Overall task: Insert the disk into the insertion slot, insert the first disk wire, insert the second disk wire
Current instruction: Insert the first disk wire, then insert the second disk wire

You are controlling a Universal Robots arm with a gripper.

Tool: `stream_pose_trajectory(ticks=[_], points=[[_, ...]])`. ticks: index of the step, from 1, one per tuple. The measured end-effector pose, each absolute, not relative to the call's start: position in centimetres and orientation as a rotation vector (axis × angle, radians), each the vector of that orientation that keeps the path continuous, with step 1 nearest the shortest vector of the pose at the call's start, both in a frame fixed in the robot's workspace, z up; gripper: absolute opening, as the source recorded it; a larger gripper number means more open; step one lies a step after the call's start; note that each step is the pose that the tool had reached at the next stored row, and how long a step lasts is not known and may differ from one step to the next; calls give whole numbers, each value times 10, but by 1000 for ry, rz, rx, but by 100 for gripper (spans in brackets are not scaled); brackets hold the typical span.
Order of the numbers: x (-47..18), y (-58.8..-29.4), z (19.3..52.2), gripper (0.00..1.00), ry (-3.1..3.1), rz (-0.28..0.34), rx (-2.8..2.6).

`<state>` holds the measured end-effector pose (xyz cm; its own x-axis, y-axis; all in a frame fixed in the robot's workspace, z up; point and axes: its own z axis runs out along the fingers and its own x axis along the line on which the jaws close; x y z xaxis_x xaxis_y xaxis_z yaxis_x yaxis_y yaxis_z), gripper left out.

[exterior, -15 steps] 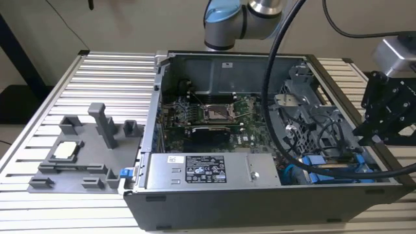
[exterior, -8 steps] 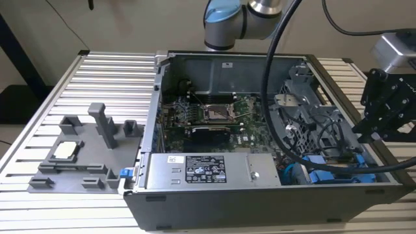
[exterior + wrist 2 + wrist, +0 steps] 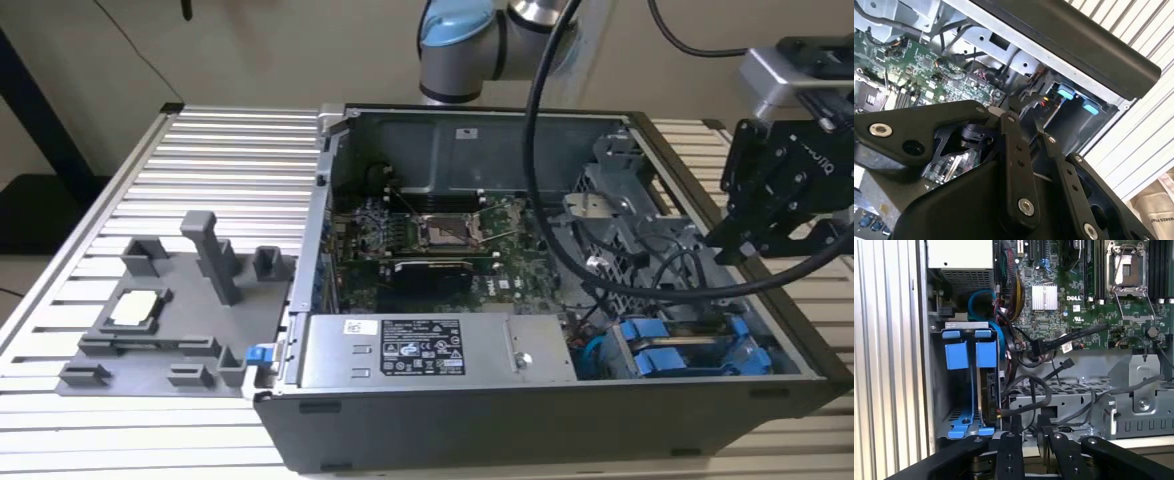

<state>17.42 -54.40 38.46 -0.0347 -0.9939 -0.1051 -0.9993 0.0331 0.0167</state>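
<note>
Blue-framed disk (image 3: pixel 988 390) seated in grey insertion slot (image 3: pixel 938 390), end effector (image 3: pixel 1029 422) just beside, part open

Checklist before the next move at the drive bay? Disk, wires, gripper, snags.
1. Disk in the insertion slot: ok, it sits inside.
2. First disk wire seated: cannot tell; a black wire runs to the disk's edge.
3. Second disk wire seated: cannot tell.
4. Gripper outside the case: ok, above its edge at the exterior view's right.
5. Arm's cable clear: not ok, it loops across the open case.
</note>
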Motion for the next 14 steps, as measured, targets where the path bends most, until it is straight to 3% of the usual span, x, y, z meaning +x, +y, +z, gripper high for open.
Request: stream_pose_trajectory(ticks=[14], points=[[127, -543, 385, 27, 2205, 119, -2133]])
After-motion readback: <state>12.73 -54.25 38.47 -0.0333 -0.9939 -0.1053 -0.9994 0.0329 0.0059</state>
